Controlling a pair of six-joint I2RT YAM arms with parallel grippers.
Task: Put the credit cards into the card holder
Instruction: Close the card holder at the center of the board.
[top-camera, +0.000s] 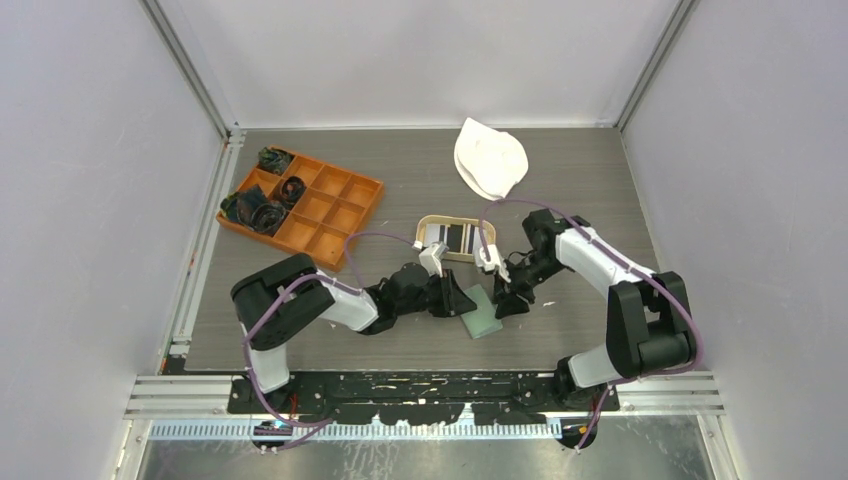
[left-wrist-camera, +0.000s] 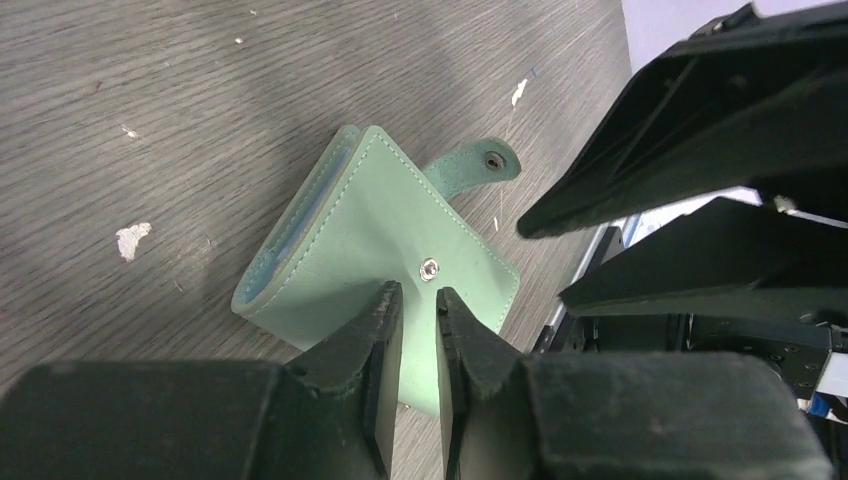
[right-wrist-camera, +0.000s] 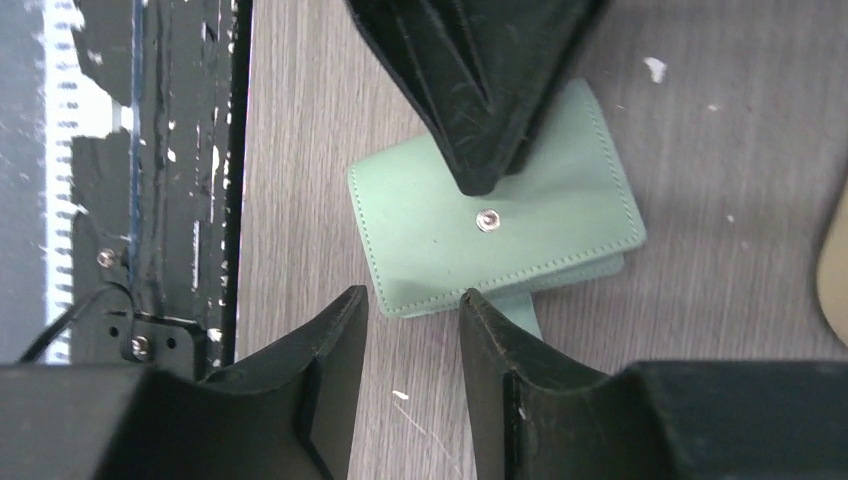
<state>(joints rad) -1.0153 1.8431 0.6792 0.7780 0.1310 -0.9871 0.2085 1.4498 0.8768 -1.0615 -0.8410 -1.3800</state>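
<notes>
From above, the card holder (top-camera: 484, 318) lies flat near the middle of the tabletop (top-camera: 400, 180), a bit toward the near edge. The left gripper (top-camera: 462, 300) is at its left side and the right gripper (top-camera: 507, 300) at its right. Just past them sits a tan tray (top-camera: 432, 222) with the credit cards (top-camera: 455, 237) in it, black and white ones side by side. An orange box (top-camera: 330, 215) with dark cord bundles (top-camera: 258, 210) stands by the far left corner, and a white cloth (top-camera: 490, 160) lies at the far edge. In the left wrist view the green card holder (left-wrist-camera: 370, 220) is folded shut, its strap (left-wrist-camera: 470, 167) sticking out loose and its snap (left-wrist-camera: 429, 267) bare. The left gripper (left-wrist-camera: 418, 292) has its tips down on the cover beside the snap, with only a thin gap between them - I cannot tell if they pinch anything. The right gripper (left-wrist-camera: 541, 262) hangs close by on the right, fingers apart. In the right wrist view the right gripper (right-wrist-camera: 410, 298) is open and holds nothing - its tips are just off one long edge of the card holder (right-wrist-camera: 560, 200). The left gripper (right-wrist-camera: 478, 180) comes at the cover at a slant.
</notes>
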